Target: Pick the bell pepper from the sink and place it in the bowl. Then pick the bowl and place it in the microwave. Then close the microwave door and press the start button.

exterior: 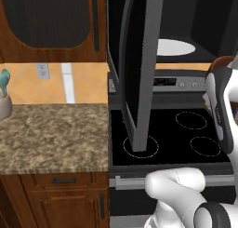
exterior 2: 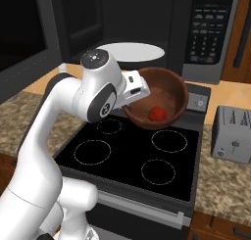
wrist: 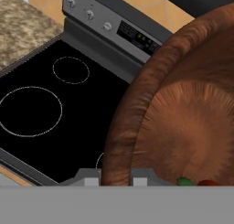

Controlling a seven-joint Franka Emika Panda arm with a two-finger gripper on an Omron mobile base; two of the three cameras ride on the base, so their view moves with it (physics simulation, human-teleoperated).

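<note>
Wood-grained and rounded, the bowl [wrist: 183, 122] has its rim pinched in the closed gripper [wrist: 116, 175], held tilted above the smooth black stovetop [exterior 2: 127, 156] with its white ring burners. Inside rests the small red pepper [exterior 2: 157, 113]. Behind gapes the dark microwave [exterior 2: 147, 18], its white round plate [exterior 2: 131, 51] bare, its glass door [exterior: 137, 69] swung open. Speckled granite counter [exterior: 51, 134] and a grey toaster [exterior 2: 231, 134] flank the stove.

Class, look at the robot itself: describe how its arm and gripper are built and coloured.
The arm is glossy white, made of thick rounded segments with dark grey discs at the joints and a dark cap on top. The gripper has a white boxy hand and two small grey finger tips.
</note>
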